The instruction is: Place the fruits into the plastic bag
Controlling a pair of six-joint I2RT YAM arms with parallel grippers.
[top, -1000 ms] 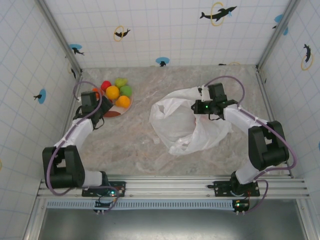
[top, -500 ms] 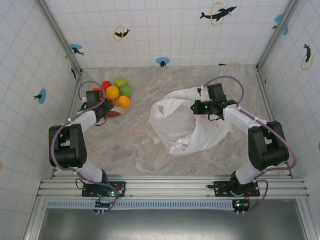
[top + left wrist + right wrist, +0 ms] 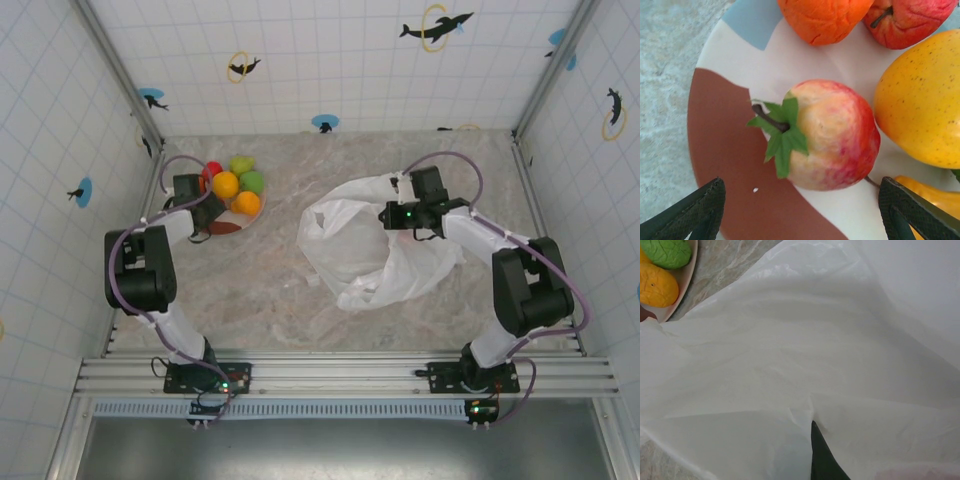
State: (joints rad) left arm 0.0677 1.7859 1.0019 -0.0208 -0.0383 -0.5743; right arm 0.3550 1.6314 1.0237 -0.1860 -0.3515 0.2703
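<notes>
Found at far left round plate (image 3: 222, 228): smooth, banded brown, white, blue. Observed fruits (image 3: 236, 184) heaped on it: glossy, dimpled skins, red, orange, yellow, green. Recorded left claw (image 3: 801, 212) spread wide, straddling red-yellow fruit (image 3: 832, 135) with green leaves; no contact seen, nothing gripped. Noted right of centre plastic bag (image 3: 365, 250) on marbled table (image 3: 270, 290): thin, crinkled, translucent white. Logged right claw (image 3: 392, 216) pinched together on bag's upper edge.
</notes>
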